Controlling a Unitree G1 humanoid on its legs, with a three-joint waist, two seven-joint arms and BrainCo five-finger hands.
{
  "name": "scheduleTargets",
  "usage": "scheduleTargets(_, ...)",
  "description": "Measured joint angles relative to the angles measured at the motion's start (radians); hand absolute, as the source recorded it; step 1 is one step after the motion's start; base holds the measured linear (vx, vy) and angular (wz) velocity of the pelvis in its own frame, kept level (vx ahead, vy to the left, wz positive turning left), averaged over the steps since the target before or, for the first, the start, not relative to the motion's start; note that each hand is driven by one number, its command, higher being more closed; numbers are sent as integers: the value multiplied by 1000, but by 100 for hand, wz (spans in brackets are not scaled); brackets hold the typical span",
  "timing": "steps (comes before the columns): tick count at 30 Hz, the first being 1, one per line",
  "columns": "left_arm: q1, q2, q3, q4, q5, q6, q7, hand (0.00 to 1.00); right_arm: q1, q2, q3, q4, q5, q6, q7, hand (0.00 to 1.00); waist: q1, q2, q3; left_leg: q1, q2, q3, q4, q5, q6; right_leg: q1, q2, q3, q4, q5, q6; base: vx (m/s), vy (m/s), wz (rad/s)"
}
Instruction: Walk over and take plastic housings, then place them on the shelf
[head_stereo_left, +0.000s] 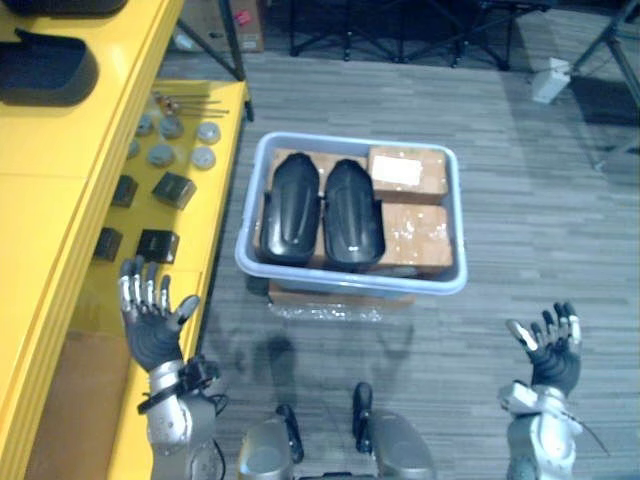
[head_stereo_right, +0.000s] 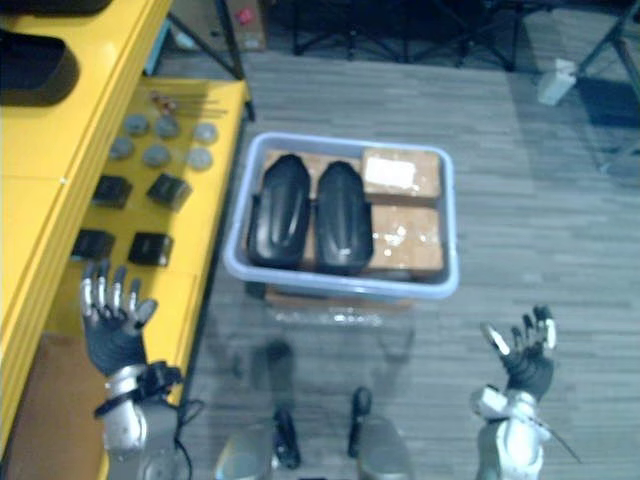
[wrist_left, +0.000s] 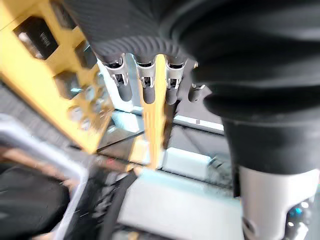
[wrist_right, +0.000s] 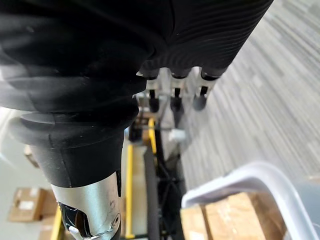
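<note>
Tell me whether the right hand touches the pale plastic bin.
Apart: left eye view shows grey floor between the right hand and the pale plastic bin.

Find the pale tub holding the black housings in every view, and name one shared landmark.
Left eye view: tub, centre, right of the yellow shelf.
Right eye view: tub, centre again.
Left wrist view: blurred rim beside the shelf.
Right wrist view: curved rim around cardboard boxes.
Landmark: the yellow shelf; for the right wrist, the boxes.
</note>
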Motion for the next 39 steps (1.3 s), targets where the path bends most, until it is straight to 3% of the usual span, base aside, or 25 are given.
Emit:
scheduleTargets(4,-27,32,-124,181,24,149,-58,0,-221,-94,44,154,1,2,-10,0,12,11,5,-6,-36,-51,-59,42,-10,-1,-18,1,-64,54,6,-71,50,-2)
scheduleTargets(7,-35,39,-196,275,27,175,-89,0,-448,-188,77,288,2,5,-63,0,44,41,24,-21,-54,-81,-73,53,-17,-9,-29,-7,-86,81,10,-128,50,12)
scheduleTargets(11,-35,47,-240,339,27,175,-116,0,-674,-295,91,444,1,54,-119,0,76,77,39,-65,-83,-123,-77,82,-7,-38,-57,-46,-81,92,17,-156,44,35)
scheduleTargets(16,-36,62,-323,467,53,176,-122,0,-904,-392,175,634,-4,156,-178,0,122,111,54,-113,-106,-163,-68,102,-1,-76,-86,-89,-48,87,18,-97,42,27)
scheduleTargets(22,-38,27,-362,600,60,148,-120,0,-1132,-517,248,817,-41,294,-229,0,168,191,81,-183,-132,-204,-35,112,10,-149,-124,-124,52,58,28,-37,35,22)
scheduleTargets(31,-39,19,-416,650,22,52,-123,0,-1236,-604,305,957,-119,458,-237,0,188,235,77,-269,-160,-222,2,119,11,-268,-174,-144,178,1,25,-36,13,11)
scheduleTargets(35,-45,15,-435,667,9,39,-123,0,-1254,-656,332,994,-140,533,-225,0,200,253,63,-299,-163,-234,22,119,11,-299,-180,-146,208,-13,20,-28,-5,6)
scheduleTargets(39,-48,7,-437,680,-16,40,-121,0,-1254,-687,378,1003,-167,594,-151,0,206,266,54,-322,-163,-247,36,118,8,-321,-185,-162,236,-35,8,-36,-16,11)
